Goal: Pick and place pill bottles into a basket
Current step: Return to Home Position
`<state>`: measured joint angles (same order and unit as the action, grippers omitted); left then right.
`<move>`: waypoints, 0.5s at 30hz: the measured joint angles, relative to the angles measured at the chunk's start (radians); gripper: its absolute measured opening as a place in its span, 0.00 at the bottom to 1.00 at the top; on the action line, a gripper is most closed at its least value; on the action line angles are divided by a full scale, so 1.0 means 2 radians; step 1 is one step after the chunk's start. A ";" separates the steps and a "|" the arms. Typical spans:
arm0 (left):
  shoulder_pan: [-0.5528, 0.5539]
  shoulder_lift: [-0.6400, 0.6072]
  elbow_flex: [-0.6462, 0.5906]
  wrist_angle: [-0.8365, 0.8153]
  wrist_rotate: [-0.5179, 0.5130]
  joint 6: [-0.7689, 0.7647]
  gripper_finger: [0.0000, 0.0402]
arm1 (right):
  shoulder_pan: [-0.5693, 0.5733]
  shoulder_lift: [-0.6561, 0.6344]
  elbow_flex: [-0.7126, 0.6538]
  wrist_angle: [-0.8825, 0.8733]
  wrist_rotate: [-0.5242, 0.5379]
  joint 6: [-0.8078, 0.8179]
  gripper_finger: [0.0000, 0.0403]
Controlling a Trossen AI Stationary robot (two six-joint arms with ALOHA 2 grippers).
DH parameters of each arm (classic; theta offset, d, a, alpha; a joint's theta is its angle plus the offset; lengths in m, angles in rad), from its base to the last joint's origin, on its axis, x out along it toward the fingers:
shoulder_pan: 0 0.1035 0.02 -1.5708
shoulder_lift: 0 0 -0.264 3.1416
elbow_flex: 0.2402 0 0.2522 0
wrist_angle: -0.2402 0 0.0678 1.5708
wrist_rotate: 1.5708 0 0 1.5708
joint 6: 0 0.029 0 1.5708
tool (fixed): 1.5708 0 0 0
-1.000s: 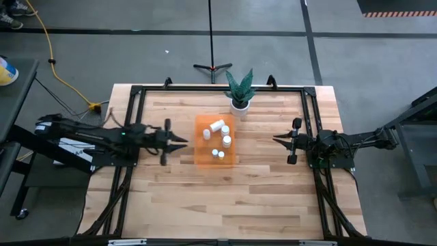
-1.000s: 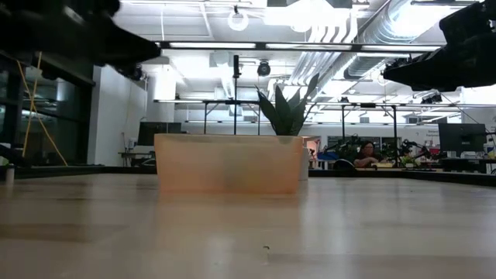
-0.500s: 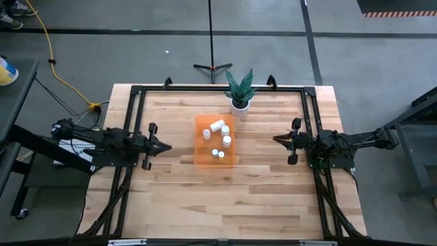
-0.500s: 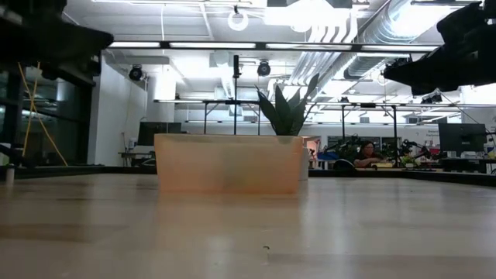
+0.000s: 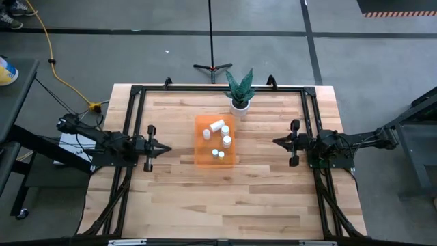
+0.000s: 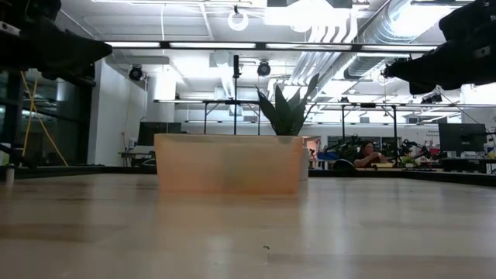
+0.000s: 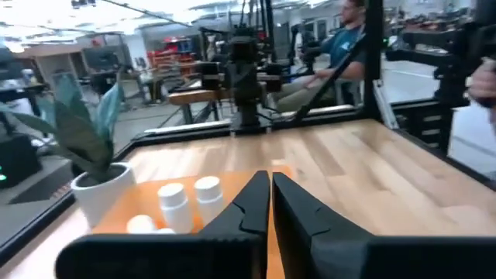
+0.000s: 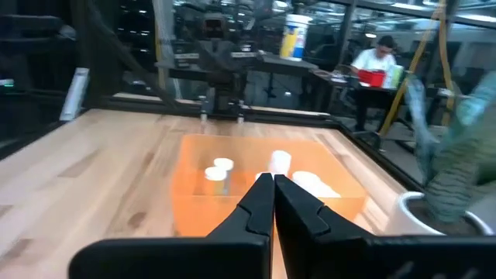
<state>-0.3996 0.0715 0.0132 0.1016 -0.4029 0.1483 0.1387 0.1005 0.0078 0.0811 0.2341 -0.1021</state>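
The orange basket (image 5: 205,152) stands at the table's middle and holds several white pill bottles (image 5: 225,141). It also shows in the low view (image 6: 229,163), the left wrist view (image 7: 139,211) and the right wrist view (image 8: 194,200). My left gripper (image 5: 167,147) is slightly open and empty, above the table left of the basket. My right gripper (image 5: 275,141) is shut and empty, above the table right of the basket. Both point at the basket.
A white pot with a green plant (image 5: 239,92) stands just beyond the basket's far right corner. A black frame (image 5: 218,89) runs round the table's far and side edges. Bare wood lies near the front edge. People sit in the room beyond.
My left gripper has drawn back from the basket toward the table's left edge, with its fingers closing partway. The basket, the bottles and my right gripper have kept still.
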 joint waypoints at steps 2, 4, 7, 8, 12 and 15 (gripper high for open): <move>0.000 0.000 0.000 0.004 -0.019 0.005 0.11 | 0.000 0.000 0.000 0.002 -0.013 -0.003 0.01; 0.000 0.000 0.000 0.011 -0.026 0.019 0.06 | 0.000 0.000 0.000 0.003 -0.013 -0.006 0.01; 0.004 0.000 0.000 0.028 -0.028 0.037 0.05 | 0.000 0.000 0.000 0.007 0.000 -0.009 0.00; 0.012 0.000 0.000 0.030 -0.029 0.036 0.06 | 0.000 0.000 0.000 0.006 0.003 -0.008 0.01; 0.070 0.000 0.000 0.016 -0.012 0.019 0.11 | 0.000 0.000 0.000 0.008 -0.003 -0.011 0.01; 0.133 0.000 0.000 0.015 0.070 0.007 0.06 | 0.000 0.000 0.000 0.016 -0.013 -0.021 0.01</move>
<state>-0.1328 0.0717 0.0128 0.1326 -0.2629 0.1621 0.1387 0.1005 0.0078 0.1122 0.2073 -0.1435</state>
